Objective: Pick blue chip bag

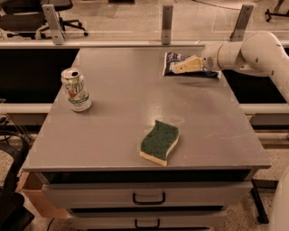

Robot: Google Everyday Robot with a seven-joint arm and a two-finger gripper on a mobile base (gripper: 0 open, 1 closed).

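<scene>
The blue chip bag [171, 59] lies flat on the grey table [126, 85] near its far right corner. It is dark navy foil with white printing. My gripper [178, 69] reaches in from the right on a white arm and sits low over the middle of the bag, pointing left. It covers part of the bag. I cannot tell whether it touches the bag.
A green-and-yellow sponge [159, 142] lies near the table's front edge. A green and white soda can [76, 89] stands at the left. Drawers [149, 197] sit under the table. A rail with metal posts [167, 22] runs behind the table, and an office chair [27, 11] stands at the far left.
</scene>
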